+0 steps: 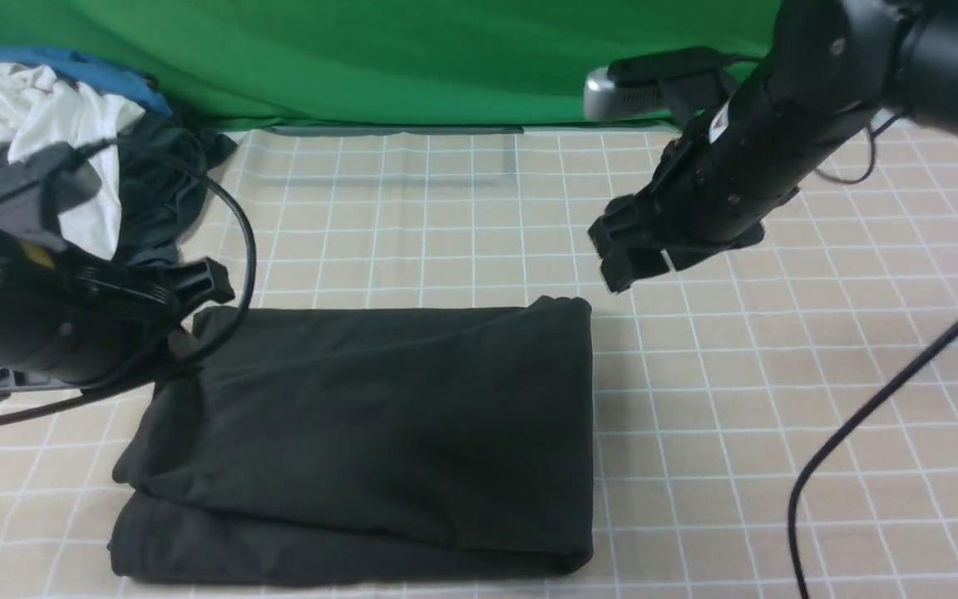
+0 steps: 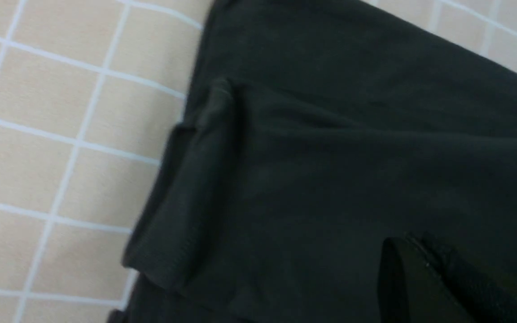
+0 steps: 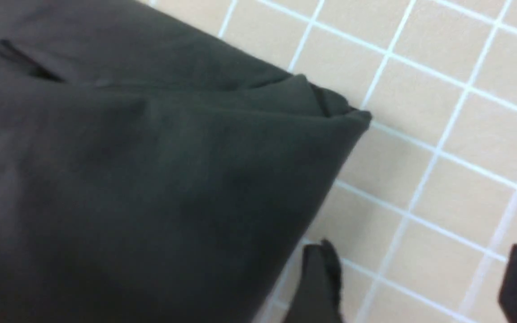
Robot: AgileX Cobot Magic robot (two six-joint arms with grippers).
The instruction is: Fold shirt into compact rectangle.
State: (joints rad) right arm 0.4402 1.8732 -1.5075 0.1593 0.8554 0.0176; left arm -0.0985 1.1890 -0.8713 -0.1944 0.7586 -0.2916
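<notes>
Front view forward; wrist views close above shirt point(image 1: 379, 424)

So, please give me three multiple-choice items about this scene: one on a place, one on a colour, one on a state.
1. Where does the pile of other clothes lie?
A. far left corner
B. far right corner
C. on the shirt

2. What colour is the backdrop?
A. blue
B. green
C. red

3. How is the shirt lying?
A. spread out flat
B. folded into a rectangle
C. hanging from the right gripper

Key: 1 A, the pile sits at the table's far left. 2 B, the cloth behind is green. 3 B, stacked layers show along its near edge.
</notes>
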